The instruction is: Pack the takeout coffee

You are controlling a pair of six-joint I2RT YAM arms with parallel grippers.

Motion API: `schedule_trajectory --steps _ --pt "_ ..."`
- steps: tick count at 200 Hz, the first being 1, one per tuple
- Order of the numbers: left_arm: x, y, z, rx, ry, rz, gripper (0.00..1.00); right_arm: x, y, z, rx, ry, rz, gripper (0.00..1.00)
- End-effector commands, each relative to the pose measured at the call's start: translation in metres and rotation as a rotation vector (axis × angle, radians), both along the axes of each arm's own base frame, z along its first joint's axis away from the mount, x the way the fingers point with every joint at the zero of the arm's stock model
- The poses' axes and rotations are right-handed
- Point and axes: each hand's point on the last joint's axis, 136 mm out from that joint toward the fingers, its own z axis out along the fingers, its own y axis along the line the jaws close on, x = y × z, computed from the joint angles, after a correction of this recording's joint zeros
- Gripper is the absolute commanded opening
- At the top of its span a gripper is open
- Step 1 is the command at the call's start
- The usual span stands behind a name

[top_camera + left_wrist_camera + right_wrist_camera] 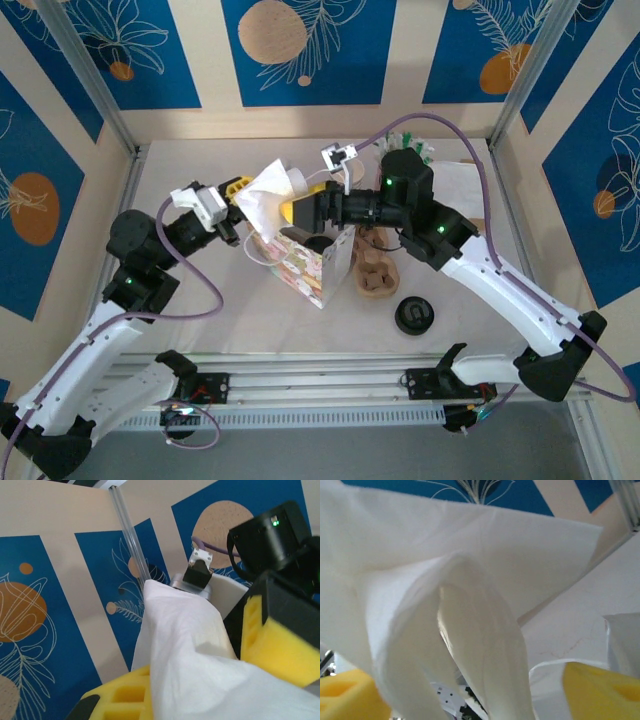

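Takeout coffee (413, 314) stands near-right of the paper bag (305, 268). Left gripper (240, 192) clamps the napkin (268, 197); the right gripper's (297, 210) jaws are wide open.

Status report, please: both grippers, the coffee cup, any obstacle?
Left gripper shut on napkin. Right gripper open beside it. Coffee cup on table, outside bag, untouched. Napkin hangs over bag mouth.
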Motion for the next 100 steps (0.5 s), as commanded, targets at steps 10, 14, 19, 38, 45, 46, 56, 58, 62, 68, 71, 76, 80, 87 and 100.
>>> schedule_trajectory --steps 10,14,19,38,45,46,56,58,62,68,71,76,80,87,100 --pt "-0.021 0.004 0.029 -0.084 -0.021 -0.066 0.00 -0.032 -0.005 0.031 0.089 -0.126 0.115 0.65" --pt "-0.021 0.004 0.029 -0.082 -0.023 -0.066 0.00 -0.035 -0.005 0.031 0.090 -0.133 0.123 0.64" --pt "-0.021 0.004 0.028 -0.080 -0.021 -0.066 0.00 -0.037 -0.005 0.032 0.091 -0.144 0.131 0.61" --pt "-0.023 0.000 0.023 -0.062 -0.015 -0.084 0.00 -0.040 -0.003 0.033 0.082 -0.160 0.132 0.45" --pt "-0.023 -0.001 0.023 -0.058 -0.015 -0.092 0.00 -0.040 -0.004 0.034 0.082 -0.162 0.129 0.39" --pt "-0.024 -0.001 0.023 -0.057 -0.016 -0.093 0.00 -0.040 -0.004 0.034 0.082 -0.162 0.128 0.38" --pt "-0.024 -0.002 0.021 -0.050 -0.016 -0.100 0.01 -0.040 -0.004 0.034 0.076 -0.166 0.121 0.26" --pt "-0.024 -0.002 0.021 -0.050 -0.016 -0.100 0.02 -0.039 -0.004 0.034 0.075 -0.166 0.121 0.25" --pt "-0.025 -0.002 0.021 -0.048 -0.018 -0.101 0.04 -0.039 -0.005 0.034 0.070 -0.168 0.116 0.21" --pt "-0.025 -0.002 0.020 -0.045 -0.016 -0.102 0.07 -0.039 -0.005 0.034 0.067 -0.173 0.111 0.15" --pt "-0.025 -0.002 0.019 -0.042 -0.018 -0.103 0.09 -0.038 -0.005 0.033 0.063 -0.174 0.106 0.12" --pt "-0.026 -0.002 0.018 -0.038 -0.020 -0.103 0.14 -0.037 -0.006 0.033 0.061 -0.178 0.095 0.08" --pt "-0.026 -0.002 0.017 -0.034 -0.020 -0.103 0.17 -0.035 -0.007 0.033 0.058 -0.176 0.083 0.05" --pt "-0.027 -0.001 0.015 -0.028 -0.024 -0.099 0.24 -0.032 -0.009 0.032 0.053 -0.177 0.060 0.01" --pt "-0.027 0.000 0.010 -0.013 -0.024 -0.086 0.43 -0.030 -0.013 0.033 0.050 -0.183 0.028 0.00"
